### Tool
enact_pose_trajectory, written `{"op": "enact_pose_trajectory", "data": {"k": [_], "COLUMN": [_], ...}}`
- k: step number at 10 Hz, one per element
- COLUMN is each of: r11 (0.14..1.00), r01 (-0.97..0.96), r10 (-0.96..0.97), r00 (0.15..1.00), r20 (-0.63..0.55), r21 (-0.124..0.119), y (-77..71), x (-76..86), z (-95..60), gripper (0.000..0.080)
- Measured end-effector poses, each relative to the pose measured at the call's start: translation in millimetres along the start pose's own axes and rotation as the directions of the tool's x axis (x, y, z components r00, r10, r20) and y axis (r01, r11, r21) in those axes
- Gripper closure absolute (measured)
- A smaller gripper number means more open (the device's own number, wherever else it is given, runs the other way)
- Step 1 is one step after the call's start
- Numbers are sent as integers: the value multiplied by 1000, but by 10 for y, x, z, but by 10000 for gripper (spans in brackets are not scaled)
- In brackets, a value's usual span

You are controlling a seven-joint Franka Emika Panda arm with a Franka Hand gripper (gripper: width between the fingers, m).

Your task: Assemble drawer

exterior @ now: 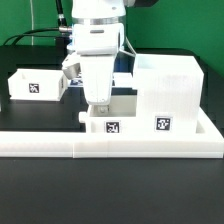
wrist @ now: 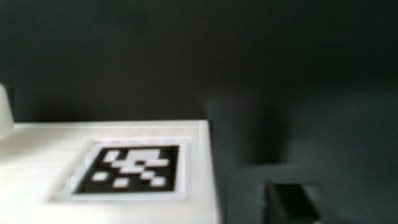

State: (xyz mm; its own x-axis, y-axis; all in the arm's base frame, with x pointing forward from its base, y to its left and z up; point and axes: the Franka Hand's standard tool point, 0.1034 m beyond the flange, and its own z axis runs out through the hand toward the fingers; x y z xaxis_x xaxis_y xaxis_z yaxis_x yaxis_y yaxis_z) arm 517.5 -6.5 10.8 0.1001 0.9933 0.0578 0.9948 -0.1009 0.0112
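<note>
**Since the drawer is parked right under the gripper, it's the sideways line that matters**

Since the arm is planted near the middle of the exterior view, the gripper [exterior: 97,108] is seen low down, right over the drawer [exterior: 112,127] and toward its end on the exterior view's left. That drawer is set on the table [exterior: 30,190] just behind the low white rail [exterior: 110,148], with its tagged face turned to the camera. On the exterior view's right it is butted up against the housing [exterior: 168,90], or very nearly. Whether a gap is left can't be told.

Fingers apart or together? Honestly can't be told. They're masked by the white hand in the exterior view. In the wrist view only one dark finger [wrist: 285,200] is made out, blurry, beside the tagged white face of the drawer [wrist: 71,140]. No contact can be confirmed either.

The relation that counts is this: the housing is found on the exterior view's right of both gripper and drawer. The drawer's long axis seems to be laid along that same left-right line, so any push or carry is judged to be needed rightward. Which face of the housing is open can't be made out, so that should be checked first.

A second open box [exterior: 35,85], probably another drawer, is seen well apart on the exterior view's left and further back. It's clearly not the one being worked on.
</note>
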Motion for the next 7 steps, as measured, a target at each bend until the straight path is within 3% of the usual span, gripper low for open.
{"op": "enact_pose_trajectory", "data": {"k": [1,2,3,7], "r11": [1000,1000,1000,1000], "r01": [0,-1,-2,-11], "r10": [0,1,2,12], "r00": [1000,1000,1000,1000], "r20": [0,0,0,6], "r21": [0,0,1,-9], "y": [0,-2,-4,-35], "x": [0,-4,-5,-91], "z": [0,2,3,-31], "gripper": [707,707,758,758]}}
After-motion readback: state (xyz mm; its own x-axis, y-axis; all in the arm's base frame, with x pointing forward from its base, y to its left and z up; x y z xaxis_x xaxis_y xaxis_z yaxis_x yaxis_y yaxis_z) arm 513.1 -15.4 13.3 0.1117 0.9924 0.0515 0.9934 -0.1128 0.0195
